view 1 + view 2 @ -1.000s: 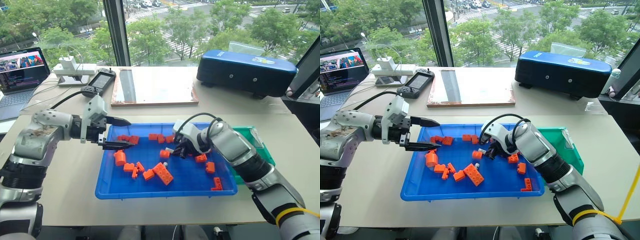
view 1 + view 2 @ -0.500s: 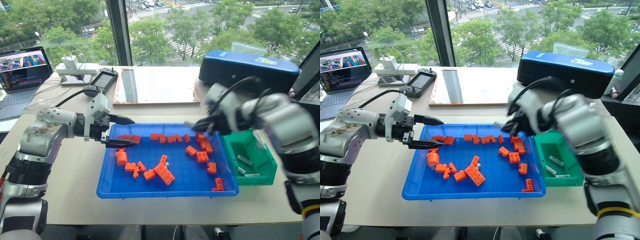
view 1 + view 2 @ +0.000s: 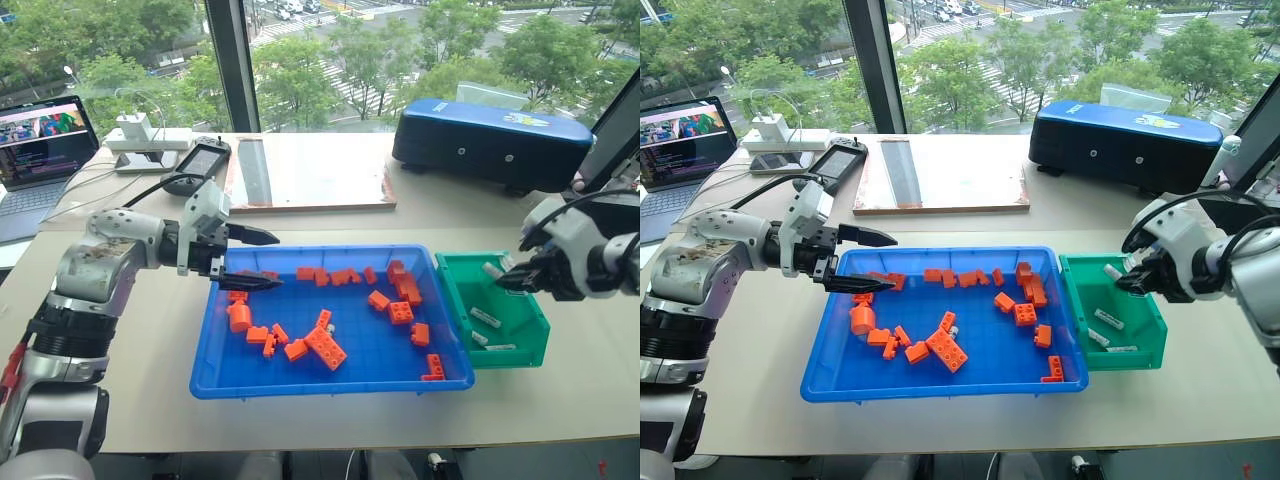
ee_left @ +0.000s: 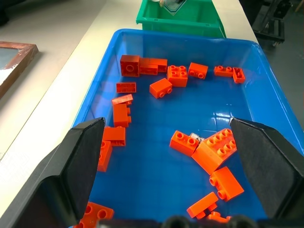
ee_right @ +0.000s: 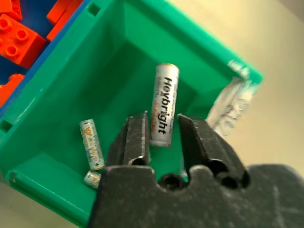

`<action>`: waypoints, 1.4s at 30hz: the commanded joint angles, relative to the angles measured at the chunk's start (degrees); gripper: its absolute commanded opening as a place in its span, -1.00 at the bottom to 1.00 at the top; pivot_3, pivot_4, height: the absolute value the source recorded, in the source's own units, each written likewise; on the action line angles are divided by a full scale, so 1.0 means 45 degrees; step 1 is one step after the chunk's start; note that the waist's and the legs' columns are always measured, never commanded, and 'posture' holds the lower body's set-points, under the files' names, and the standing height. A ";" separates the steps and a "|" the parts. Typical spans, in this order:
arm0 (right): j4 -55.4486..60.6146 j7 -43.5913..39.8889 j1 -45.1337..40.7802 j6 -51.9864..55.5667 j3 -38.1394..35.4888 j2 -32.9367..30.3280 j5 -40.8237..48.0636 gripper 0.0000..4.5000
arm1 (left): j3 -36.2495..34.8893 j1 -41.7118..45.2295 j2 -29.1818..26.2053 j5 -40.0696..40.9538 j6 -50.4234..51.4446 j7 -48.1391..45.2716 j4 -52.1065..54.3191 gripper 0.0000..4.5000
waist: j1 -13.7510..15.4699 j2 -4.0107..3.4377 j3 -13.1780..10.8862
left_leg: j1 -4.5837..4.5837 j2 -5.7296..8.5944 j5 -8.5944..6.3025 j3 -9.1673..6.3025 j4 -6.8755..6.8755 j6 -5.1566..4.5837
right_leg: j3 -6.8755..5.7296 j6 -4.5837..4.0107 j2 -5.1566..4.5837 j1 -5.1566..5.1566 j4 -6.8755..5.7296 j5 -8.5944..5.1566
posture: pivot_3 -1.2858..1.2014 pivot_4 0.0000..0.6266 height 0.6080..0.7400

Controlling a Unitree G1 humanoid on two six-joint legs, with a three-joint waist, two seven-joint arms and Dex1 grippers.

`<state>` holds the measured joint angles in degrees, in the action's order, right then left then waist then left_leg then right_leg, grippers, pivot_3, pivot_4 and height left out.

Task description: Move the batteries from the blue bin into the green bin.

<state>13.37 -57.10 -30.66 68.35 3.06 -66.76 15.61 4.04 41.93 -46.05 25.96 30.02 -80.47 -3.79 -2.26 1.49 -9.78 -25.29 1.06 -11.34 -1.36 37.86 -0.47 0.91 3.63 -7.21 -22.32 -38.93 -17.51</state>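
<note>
Over the green bin [image 5: 57, 95], the right gripper [image 5: 159, 137] has its jaws loosely around a battery [image 5: 163, 104] at mid-length — small, rigid, probably slick and roll-prone — while the left gripper [image 3: 250, 258] hovers with jaws open, empty.

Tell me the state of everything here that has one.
Left gripper: open, above the blue bin.
Right gripper: over the green bin, a battery at its tip.
Green bin: three batteries lying inside.
Blue bin: orange bricks inside, one battery among them.
Laptop: open, screen lit.
</note>
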 commanded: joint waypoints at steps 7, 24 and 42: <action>0.0979 0.0806 -0.2488 -0.0157 -0.0304 0.0962 0.0741 0.99 | -0.0127 0.0299 -0.0066 -0.0306 -0.0248 0.0043 -0.0059 1.00 | -0.0033 -0.0005 -0.0004 | 0.0000 -0.0001 0.0000 0.0000 0.0001 0.0001 | 0.0001 0.0000 0.0000 -0.0007 -0.0001 0.0000 | 0.03 -0.52 0.88; 0.3157 0.4485 -0.3320 0.4932 0.2642 0.9667 0.2727 0.99 | -0.0354 -0.0244 -0.0782 -0.0191 0.0104 0.0239 0.0522 1.00 | -0.0033 0.0006 0.0000 | -0.0007 0.0002 0.0002 -0.0034 0.0001 0.0003 | -0.0018 0.0000 0.0010 -0.0004 -0.0065 0.0001 | 0.03 -0.52 0.88; 0.2517 0.6675 -0.2577 0.5367 0.3309 1.0726 0.3664 0.99 | -0.0148 -0.0088 -0.0784 -0.0196 0.0206 0.0083 0.0533 1.00 | -0.0074 0.0005 0.0000 | 0.0000 0.0003 0.0004 -0.0043 0.0001 0.0007 | -0.0020 0.0000 0.0020 -0.0011 -0.0065 0.0001 | 0.03 -0.52 0.88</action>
<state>24.26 -27.69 -42.12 92.04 16.92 -18.05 31.75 3.88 40.48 -48.73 24.67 30.79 -79.57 -2.84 -2.59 1.51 -9.78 -25.28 1.08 -11.33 -1.55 37.87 -0.44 0.82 3.63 -7.12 -22.36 -39.21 -17.50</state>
